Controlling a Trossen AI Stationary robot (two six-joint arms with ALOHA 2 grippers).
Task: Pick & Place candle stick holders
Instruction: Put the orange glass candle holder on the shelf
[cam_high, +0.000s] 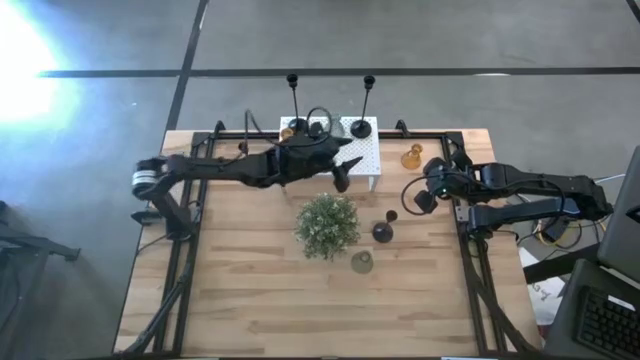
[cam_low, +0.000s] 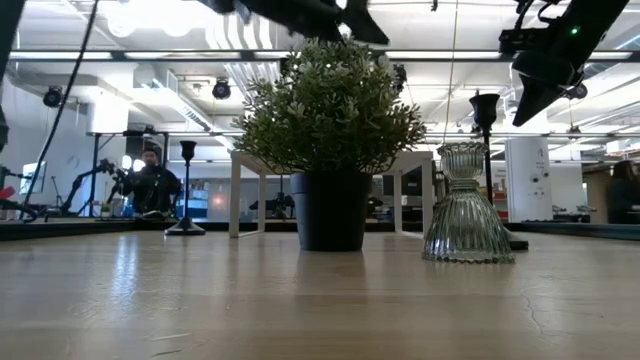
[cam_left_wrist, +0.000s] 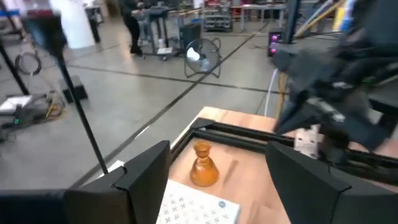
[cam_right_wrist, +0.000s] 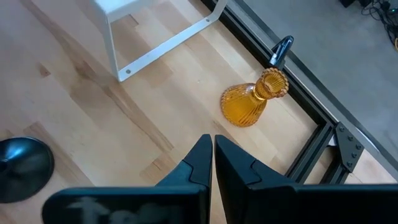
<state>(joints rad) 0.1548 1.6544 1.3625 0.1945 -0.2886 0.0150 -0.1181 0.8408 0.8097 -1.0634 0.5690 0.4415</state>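
An amber holder (cam_high: 412, 156) stands on its base at the far right of the table, beside the white perforated stand (cam_high: 362, 160); it also shows in the right wrist view (cam_right_wrist: 249, 102) and the left wrist view (cam_left_wrist: 202, 165). A black holder (cam_high: 383, 232) and a clear-grey holder (cam_high: 362, 262) (cam_low: 467, 205) stand right of the plant. Two tall black stems (cam_high: 293, 95) (cam_high: 368, 95) stand at the stand's far side. My left gripper (cam_high: 345, 172) (cam_left_wrist: 217, 180) is open and empty above the stand. My right gripper (cam_high: 424, 190) (cam_right_wrist: 211, 155) is shut and empty, above the table just near of the amber holder.
A bushy green plant (cam_high: 327, 225) (cam_low: 330, 130) in a dark pot stands mid-table. A black metal frame (cam_high: 470, 250) runs along the table's edges. My right arm (cam_left_wrist: 336, 93) is close to the left gripper's right. A person (cam_low: 150, 185) sits in the room behind.
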